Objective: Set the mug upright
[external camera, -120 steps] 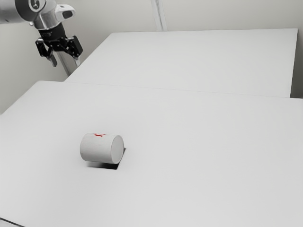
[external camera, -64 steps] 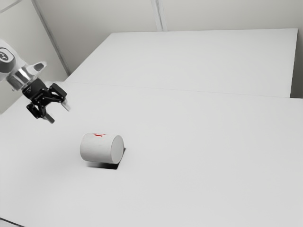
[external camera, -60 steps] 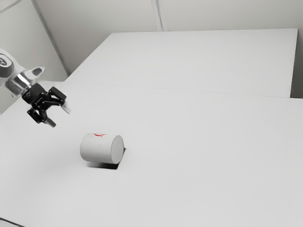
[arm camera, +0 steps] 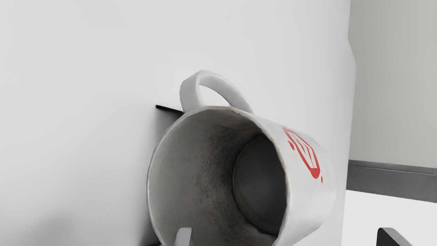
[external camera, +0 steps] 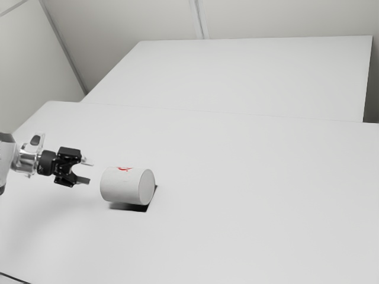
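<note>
My gripper (external camera: 89, 171) stands open and roughly level at the exterior view's left, a short gap from the mug (external camera: 121, 186). The white mug lies on its side on the white table (external camera: 249, 195), its base toward the exterior view's right and its mouth toward my hand. In the wrist view the mug (arm camera: 310, 191) shows its dark inside, a handle at its side and a red print. The fingertips of my gripper (arm camera: 285, 235) are wide apart there, one overlapping the mouth in the picture and the other beyond the mug's outer wall.
A second white surface (external camera: 237, 74) adjoins the table at the far side, with pale walls behind it. A dark line crosses the near corner at the exterior view's left. The mug's dark shadow lies beside it.
My hand has come down from the exterior view's upper left to the mug's height and tipped from pointing down to nearly level. The mug has not moved.
</note>
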Controlling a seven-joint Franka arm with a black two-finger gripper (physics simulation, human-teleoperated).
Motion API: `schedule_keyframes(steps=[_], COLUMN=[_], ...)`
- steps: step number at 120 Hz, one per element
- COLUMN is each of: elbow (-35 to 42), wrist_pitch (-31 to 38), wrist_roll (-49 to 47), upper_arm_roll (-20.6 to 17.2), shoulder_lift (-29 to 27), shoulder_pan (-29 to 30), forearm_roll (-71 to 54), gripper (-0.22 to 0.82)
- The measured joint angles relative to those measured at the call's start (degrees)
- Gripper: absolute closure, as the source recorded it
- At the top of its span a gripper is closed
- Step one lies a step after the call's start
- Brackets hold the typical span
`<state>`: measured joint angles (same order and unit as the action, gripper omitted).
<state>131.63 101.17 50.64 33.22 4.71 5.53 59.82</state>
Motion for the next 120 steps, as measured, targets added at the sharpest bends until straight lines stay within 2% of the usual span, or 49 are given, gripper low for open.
schedule_keyframes(steps=[13,35,72,81,107,120], elbow=[0.2,2.0,4.7,4.8,4.8,4.8], wrist_pitch=[0.0,0.1,0.3,0.4,-0.5,-2.4], wrist_roll=[6.2,12.9,18.3,18.9,20.4,21.0], upper_arm_roll=[0.0,0.0,-0.2,-0.2,-0.2,-0.2], shoulder_lift=[1.9,3.4,3.2,3.1,2.7,2.2], shoulder_pan=[-2.5,-2.9,-5.2,-5.7,-6.1,-6.1], forearm_roll=[5.1,8.7,11.0,11.8,13.9,15.8], gripper=[0.02,0.02,0.02,0.10,0.51,0.63])
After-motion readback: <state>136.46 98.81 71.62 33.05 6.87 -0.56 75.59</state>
